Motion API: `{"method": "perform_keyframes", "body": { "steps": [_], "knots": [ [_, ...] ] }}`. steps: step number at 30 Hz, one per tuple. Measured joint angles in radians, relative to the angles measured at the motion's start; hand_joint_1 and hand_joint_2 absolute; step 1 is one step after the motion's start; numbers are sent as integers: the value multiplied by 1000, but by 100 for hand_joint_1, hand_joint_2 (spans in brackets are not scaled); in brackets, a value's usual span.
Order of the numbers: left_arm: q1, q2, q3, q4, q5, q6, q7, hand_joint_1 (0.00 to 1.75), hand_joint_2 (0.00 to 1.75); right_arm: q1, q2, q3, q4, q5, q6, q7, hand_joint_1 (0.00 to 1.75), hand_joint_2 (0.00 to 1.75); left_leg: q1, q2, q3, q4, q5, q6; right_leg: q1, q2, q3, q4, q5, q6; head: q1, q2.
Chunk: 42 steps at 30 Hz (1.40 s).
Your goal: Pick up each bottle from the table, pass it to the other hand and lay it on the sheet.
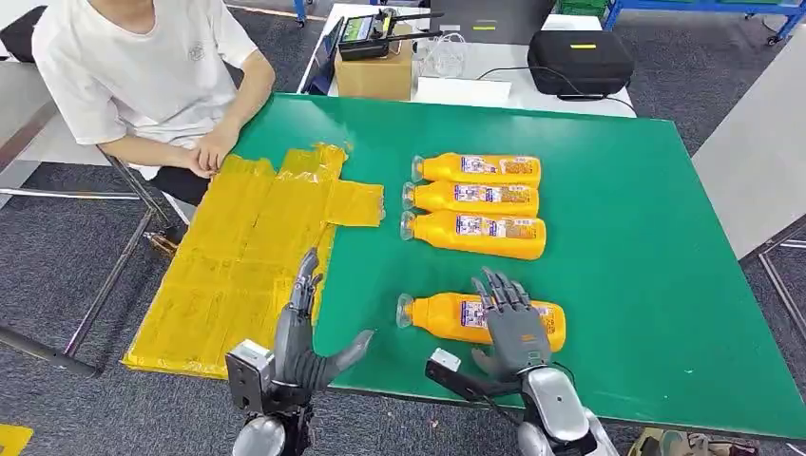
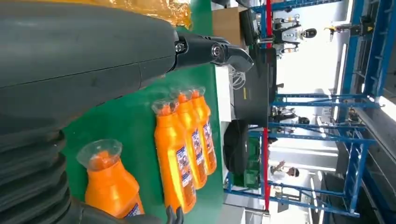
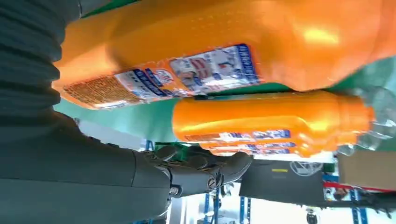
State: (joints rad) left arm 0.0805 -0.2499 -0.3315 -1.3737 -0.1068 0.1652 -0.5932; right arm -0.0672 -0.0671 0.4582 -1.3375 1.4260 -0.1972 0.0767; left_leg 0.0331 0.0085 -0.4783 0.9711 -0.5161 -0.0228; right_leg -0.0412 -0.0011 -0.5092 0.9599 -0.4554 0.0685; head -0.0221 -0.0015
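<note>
Four orange bottles with clear caps lie on their sides on the green table [image 1: 618, 285]. Three form a far row [image 1: 475, 199] [image 2: 184, 140] [image 3: 271, 121]. The fourth, the near bottle [image 1: 442, 317] [image 2: 109, 184] [image 3: 224, 46], lies alone toward me. My right hand [image 1: 511, 323] is over its labelled middle with fingers [image 3: 201, 172] spread and not closed round it; whether they touch it is unclear. My left hand [image 1: 306, 337] is open and upright at the table's near edge, left of that bottle's cap, beside the yellow sheet [image 1: 247, 256] [image 2: 154, 7].
A person in a white shirt [image 1: 143, 66] sits at the table's far left corner, hands resting by the sheet's far end. Behind the table are a cardboard box [image 1: 373, 71] and a black case [image 1: 580, 59]. A grey table [image 1: 760, 152] stands to the right.
</note>
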Motion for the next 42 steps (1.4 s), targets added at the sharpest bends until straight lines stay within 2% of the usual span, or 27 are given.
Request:
{"method": "perform_keyframes", "body": {
  "steps": [14, 25, 26, 27, 28, 29, 35, 42],
  "knots": [
    [10, 0, 20, -1, -3, 9, 8, 0, 175, 5, -54, -71, 29, 65, 53, 51, 0, 175, 0, 0, 0, 0, 0, 0, 0, 0, 0, 0, 0, 0, 0, 0],
    [16, 0, 23, -3, -3, 18, 10, 0, 175, -8, -63, -104, 70, 26, 35, 5, 0, 175, 0, 0, 1, 0, 0, 0, 0, 0, 1, 0, 0, 0, 0, 0],
    [16, 0, 23, -3, -3, 18, 10, 0, 175, -10, -61, -104, 74, 26, 35, 5, 28, 175, 0, 0, 1, 0, 0, 0, 0, 0, 1, 0, 0, 0, 0, 0],
    [16, 0, 23, -3, -3, 18, 10, 0, 175, -12, -60, -104, 77, 27, 35, 5, 75, 175, 0, 0, 2, 0, 0, 0, 0, 0, 1, 0, 0, 0, 0, 0],
    [16, 0, 23, -3, -3, 18, 11, 0, 175, -17, -59, -104, 82, 29, 38, 3, 166, 175, 0, 0, 2, 0, 0, 0, 0, 0, 1, 0, 0, 0, 0, 0],
    [16, 0, 23, -3, -3, 19, 12, 0, 175, -22, -58, -104, 90, 31, 49, 0, 175, 175, 0, 0, 2, 0, 0, 0, 0, 0, 1, 0, 0, 0, 0, 0],
    [12, 0, 23, -2, 2, 18, 16, 0, 175, -65, -58, -92, 136, -12, 127, -47, 175, 175, 0, 0, 3, 0, 0, 0, 0, 0, 2, 0, 0, 0, 0, 0],
    [-4, 0, 22, 9, 15, 5, 17, 0, 175, -147, -58, -61, 253, -67, 143, -70, 175, 175, 0, 3, 9, 0, 0, 0, 0, 2, 6, 0, 0, 0, 0, 0]
  ]
}}
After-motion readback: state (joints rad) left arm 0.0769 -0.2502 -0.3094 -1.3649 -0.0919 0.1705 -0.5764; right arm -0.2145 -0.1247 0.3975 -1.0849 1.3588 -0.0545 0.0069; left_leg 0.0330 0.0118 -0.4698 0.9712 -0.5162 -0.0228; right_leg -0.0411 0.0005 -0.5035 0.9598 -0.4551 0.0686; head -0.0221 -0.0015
